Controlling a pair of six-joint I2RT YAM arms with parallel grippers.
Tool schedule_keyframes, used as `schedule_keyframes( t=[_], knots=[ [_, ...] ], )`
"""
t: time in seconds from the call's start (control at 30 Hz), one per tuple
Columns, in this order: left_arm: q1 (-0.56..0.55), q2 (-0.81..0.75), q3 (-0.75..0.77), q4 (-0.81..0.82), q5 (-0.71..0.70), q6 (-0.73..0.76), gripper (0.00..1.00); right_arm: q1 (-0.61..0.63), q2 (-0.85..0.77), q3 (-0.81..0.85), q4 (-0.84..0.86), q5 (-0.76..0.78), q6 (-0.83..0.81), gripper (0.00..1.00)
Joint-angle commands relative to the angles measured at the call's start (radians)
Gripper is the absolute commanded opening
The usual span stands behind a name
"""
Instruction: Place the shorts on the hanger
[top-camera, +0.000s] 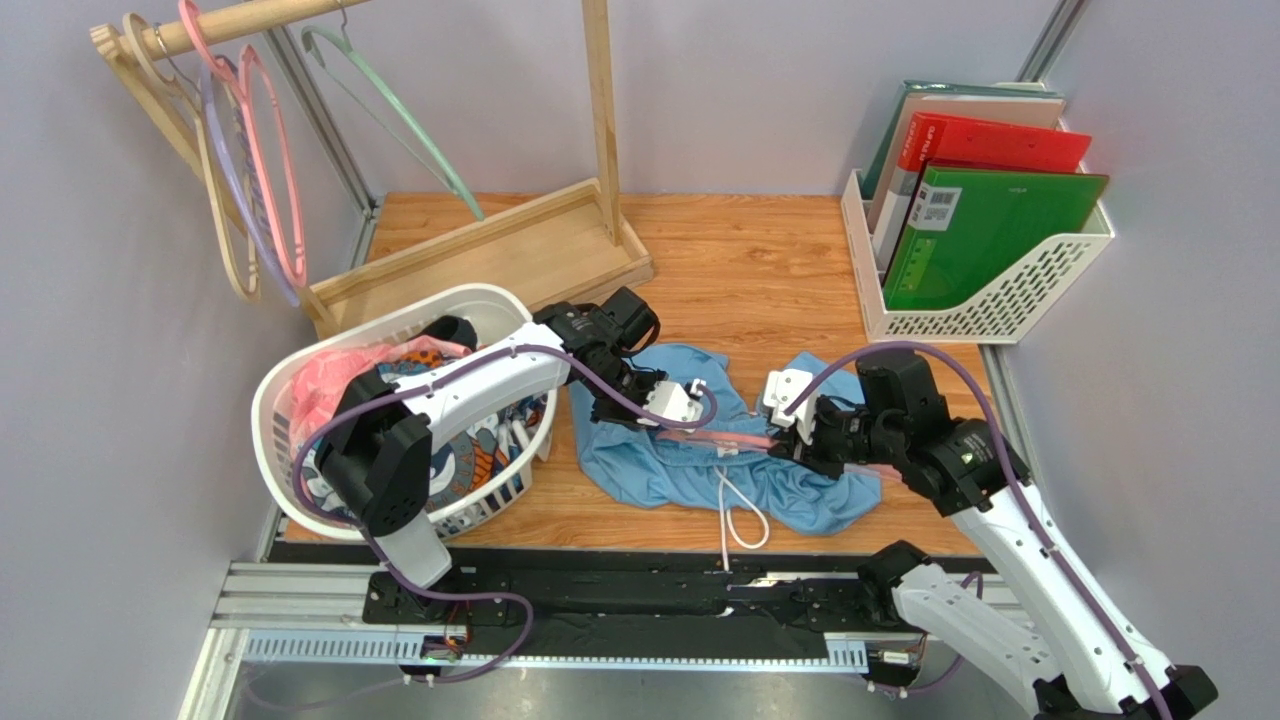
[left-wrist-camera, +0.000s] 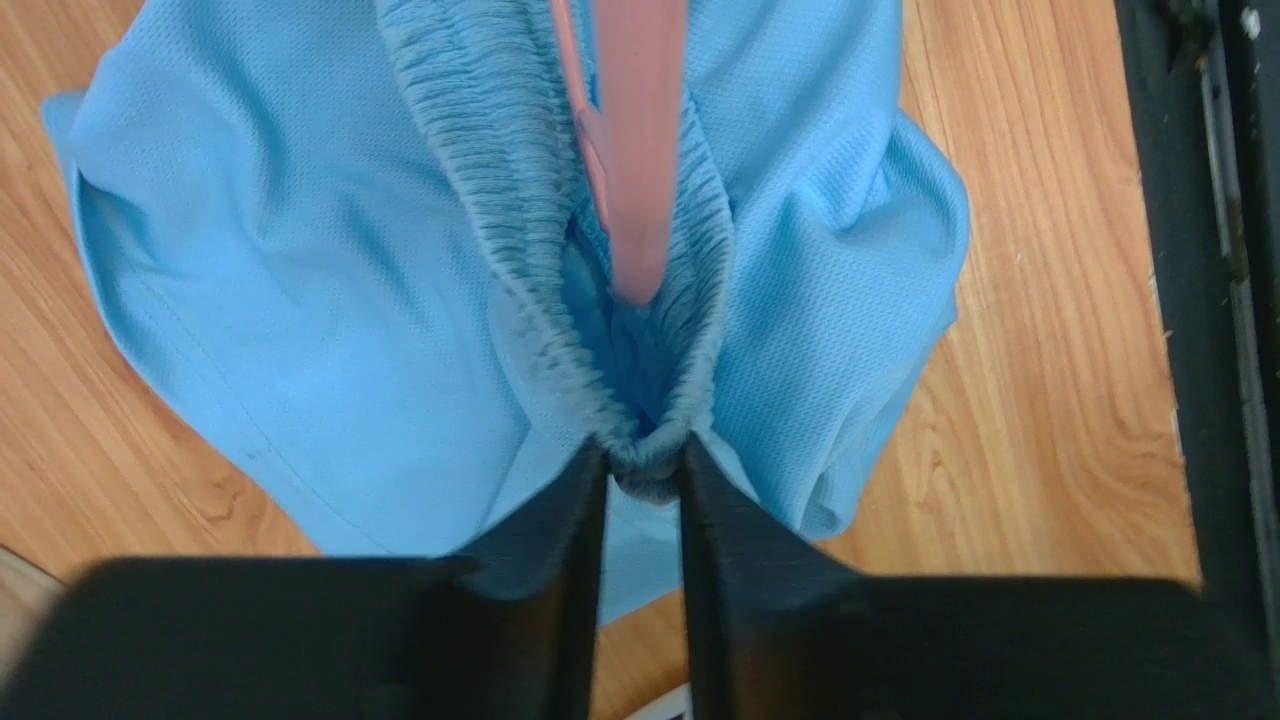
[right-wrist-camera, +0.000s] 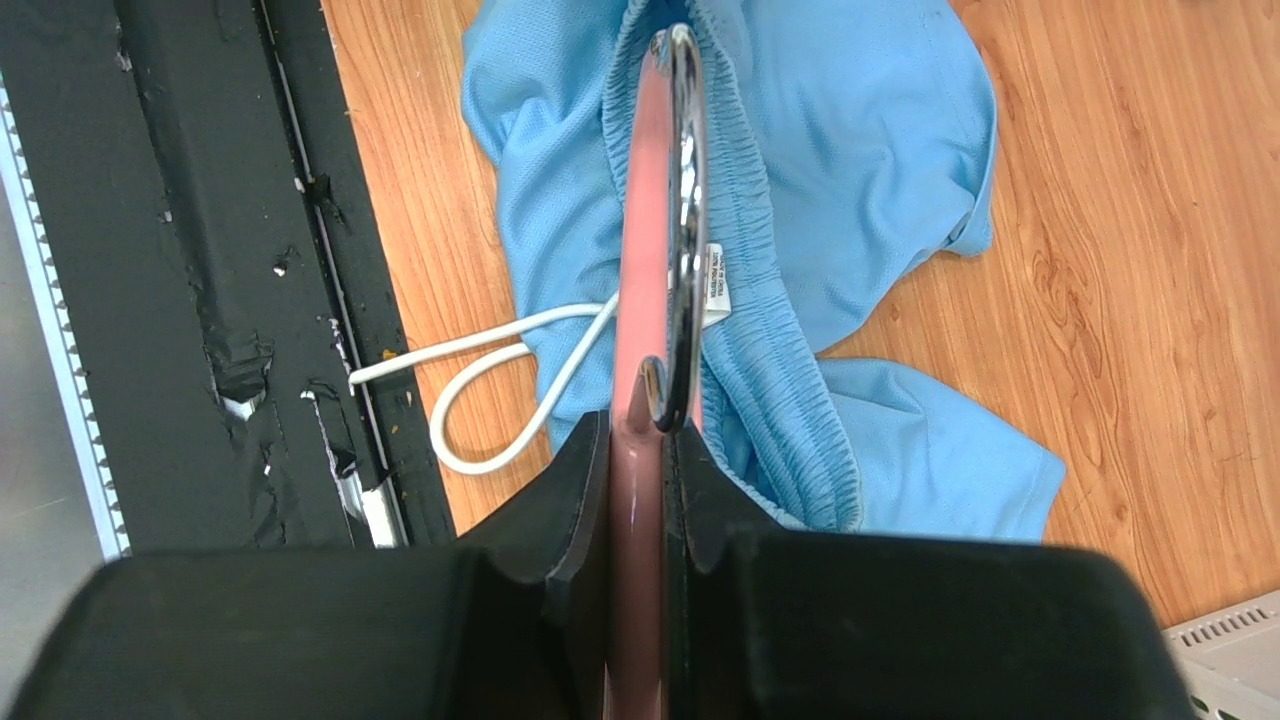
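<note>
The light blue shorts (top-camera: 684, 450) lie on the wooden table, white drawstring (top-camera: 741, 518) trailing toward the near edge. My left gripper (top-camera: 679, 402) is shut on the gathered elastic waistband (left-wrist-camera: 649, 450) of the shorts (left-wrist-camera: 301, 270). The salmon-pink hanger (top-camera: 736, 438) lies across the shorts; one end pokes into the waistband opening (left-wrist-camera: 639, 165). My right gripper (top-camera: 796, 435) is shut on the hanger (right-wrist-camera: 643, 300) just below its silver hook (right-wrist-camera: 684, 225). The shorts (right-wrist-camera: 872, 165), their white label (right-wrist-camera: 715, 279) and the drawstring (right-wrist-camera: 481, 360) show in the right wrist view.
A white laundry basket (top-camera: 293, 393) with pink and patterned clothes stands at the left. A wooden rack (top-camera: 496, 248) with other hangers (top-camera: 256, 165) is at the back left. A white file holder (top-camera: 984, 225) with folders stands at the back right. A black rail (top-camera: 631, 593) runs along the near edge.
</note>
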Motion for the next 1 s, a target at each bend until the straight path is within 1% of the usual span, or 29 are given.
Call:
schedule_keyframes(
  t=[0.0, 0.07, 0.17, 0.4, 0.43, 0.57, 0.73, 0.97],
  knots=[
    [0.0, -0.037, 0.022, 0.021, 0.07, -0.037, 0.1, -0.001, -0.046, -0.027, 0.103, -0.04, 0.008, 0.0],
    [0.0, -0.056, 0.026, 0.018, 0.099, -0.055, 0.04, -0.001, -0.055, -0.04, 0.126, -0.039, 0.01, 0.0],
    [-0.001, -0.082, 0.039, 0.009, 0.124, -0.087, 0.0, -0.003, -0.057, -0.057, 0.146, -0.055, 0.012, 0.0],
    [-0.026, -0.126, 0.081, -0.002, 0.137, -0.136, 0.0, -0.017, -0.06, -0.109, 0.264, -0.112, 0.03, 0.0],
    [-0.032, -0.131, 0.101, -0.005, 0.138, -0.144, 0.0, -0.018, -0.061, -0.124, 0.276, -0.137, 0.028, 0.0],
    [-0.063, -0.135, 0.158, -0.016, 0.148, -0.175, 0.0, -0.018, -0.058, -0.164, 0.372, -0.157, 0.036, 0.0],
    [-0.113, -0.131, 0.215, -0.016, 0.131, -0.193, 0.0, -0.02, -0.025, -0.159, 0.45, -0.2, 0.044, 0.0],
    [-0.144, -0.122, 0.278, 0.01, 0.137, -0.256, 0.0, -0.02, 0.031, -0.166, 0.54, -0.23, 0.073, 0.0]
  ],
)
